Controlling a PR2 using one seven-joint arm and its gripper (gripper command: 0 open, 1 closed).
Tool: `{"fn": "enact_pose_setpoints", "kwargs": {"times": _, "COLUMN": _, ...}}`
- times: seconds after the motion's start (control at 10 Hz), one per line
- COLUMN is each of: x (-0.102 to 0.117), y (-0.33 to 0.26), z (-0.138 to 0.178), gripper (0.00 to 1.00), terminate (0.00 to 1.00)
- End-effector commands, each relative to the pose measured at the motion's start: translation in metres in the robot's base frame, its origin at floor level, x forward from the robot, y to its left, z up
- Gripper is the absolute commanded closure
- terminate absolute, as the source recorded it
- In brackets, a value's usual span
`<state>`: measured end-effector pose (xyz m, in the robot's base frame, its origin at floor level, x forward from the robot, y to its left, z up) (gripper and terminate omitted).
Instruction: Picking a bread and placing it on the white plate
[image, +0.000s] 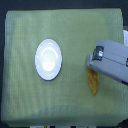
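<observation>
The white plate (49, 59) lies bare on the green cloth, left of centre in the exterior view. The bread (93, 84), a narrow golden-orange loaf, lies to the plate's right with its lower end pointing toward the front edge. Its upper part is hidden under my grey gripper (94, 64), which comes in from the exterior view's right and sits directly over the loaf. The fingers are covered by the gripper's body, so I cannot make out whether they are open or closed on the bread.
A green cloth (30, 100) covers the whole table top. Its edges run close to the frame borders. A dark strip with small objects shows at the far right edge (125, 37).
</observation>
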<state>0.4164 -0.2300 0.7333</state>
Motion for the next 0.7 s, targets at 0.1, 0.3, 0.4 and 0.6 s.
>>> {"fn": "enact_pose_setpoints", "kwargs": {"times": 0.1, "x": 0.030, "y": 0.017, "z": 0.051, "gripper": 1.00, "terminate": 0.00}}
{"fn": "enact_pose_setpoints", "kwargs": {"times": 0.3, "x": 0.049, "y": 0.031, "z": 0.092, "gripper": 1.00, "terminate": 0.00}}
{"fn": "enact_pose_setpoints", "kwargs": {"times": 0.4, "x": 0.068, "y": 0.049, "z": 0.127, "gripper": 1.00, "terminate": 0.00}}
{"fn": "enact_pose_setpoints", "kwargs": {"times": 0.6, "x": 0.077, "y": 0.071, "z": 0.144, "gripper": 1.00, "terminate": 0.00}}
